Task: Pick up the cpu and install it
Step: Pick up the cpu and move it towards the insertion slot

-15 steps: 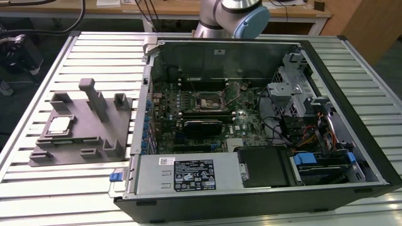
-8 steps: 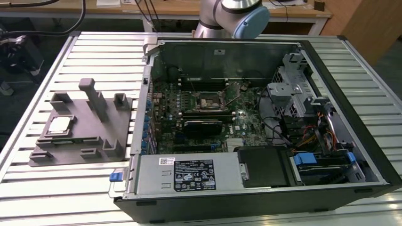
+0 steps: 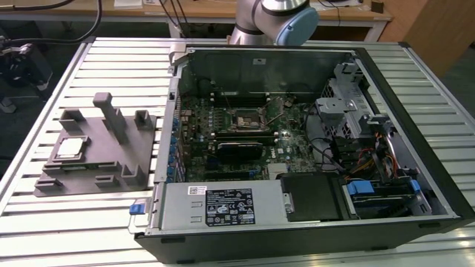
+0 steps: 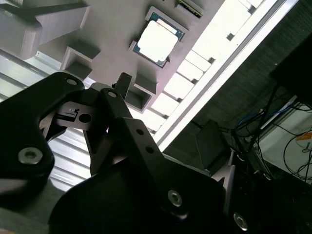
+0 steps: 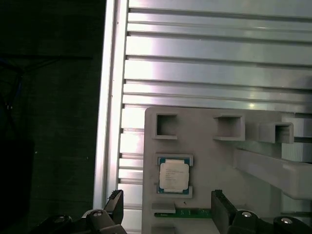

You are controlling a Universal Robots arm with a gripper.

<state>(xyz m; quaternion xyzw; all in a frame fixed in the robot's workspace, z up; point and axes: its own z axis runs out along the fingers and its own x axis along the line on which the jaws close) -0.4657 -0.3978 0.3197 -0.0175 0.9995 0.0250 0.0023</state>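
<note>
cpu (image 5: 174, 176) in grey fixture (image 5: 209, 156), claw (image 5: 166, 199) spread wide

Arm (image 3: 271, 22) and gripper (image 5: 168, 195), each partly beyond its view's edge

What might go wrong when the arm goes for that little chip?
1. The cpu lies flat in a snug pocket of the fixture; the open gripper might catch the pocket's rim or take the cpu askew.
2. The socket sits low inside the case, among other parts, so a tilted cpu or the arm might knock something there.
</note>
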